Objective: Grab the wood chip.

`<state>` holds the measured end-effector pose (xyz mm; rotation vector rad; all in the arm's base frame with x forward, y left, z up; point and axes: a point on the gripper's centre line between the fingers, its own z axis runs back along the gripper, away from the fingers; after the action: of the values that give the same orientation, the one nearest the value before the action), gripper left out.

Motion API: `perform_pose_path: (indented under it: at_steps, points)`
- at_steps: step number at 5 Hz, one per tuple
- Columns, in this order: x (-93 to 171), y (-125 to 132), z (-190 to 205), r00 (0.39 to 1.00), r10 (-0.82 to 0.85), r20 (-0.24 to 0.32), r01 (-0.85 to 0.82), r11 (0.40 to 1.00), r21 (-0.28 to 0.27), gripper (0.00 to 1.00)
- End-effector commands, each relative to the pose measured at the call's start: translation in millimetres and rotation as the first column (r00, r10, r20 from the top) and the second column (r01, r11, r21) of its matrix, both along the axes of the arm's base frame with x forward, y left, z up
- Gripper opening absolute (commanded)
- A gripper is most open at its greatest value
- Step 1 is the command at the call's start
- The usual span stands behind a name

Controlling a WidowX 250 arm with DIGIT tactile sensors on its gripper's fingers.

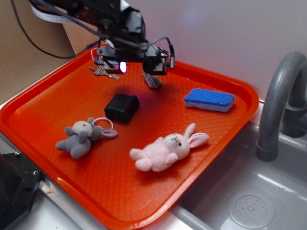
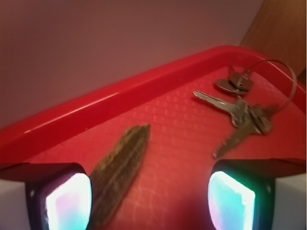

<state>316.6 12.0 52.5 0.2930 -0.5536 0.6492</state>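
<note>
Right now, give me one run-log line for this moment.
gripper: open, above tray | wood chip: flat, beside left finger, ungrasped | keys: right, apart

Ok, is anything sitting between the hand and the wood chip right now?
Nothing visible does. In the wrist view the wood chip lies on bare tray between the open hand's fingers, nearer one of them. The keys lie apart, farther toward the tray's rim.

no legible text, no labels, no brand marks, no numbers, no signs on anything in either view
</note>
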Motion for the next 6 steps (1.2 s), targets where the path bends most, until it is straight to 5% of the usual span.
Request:
perform_pose_path:
  at_steps: [1,2,4,6]
  points:
    - [24,7,-4,1.000,-0.029,-0.001,0.029,0.999,0.032,0.84]
    - [18,13,-4,0.998,-0.061,-0.028,0.062,0.997,0.042,0.00]
    - [-6,11,28,0.953,-0.287,-0.094,0.292,0.955,0.043,0.00]
    - [-33,9,96,0.840,-0.433,-0.328,0.457,0.889,-0.003,0.00]
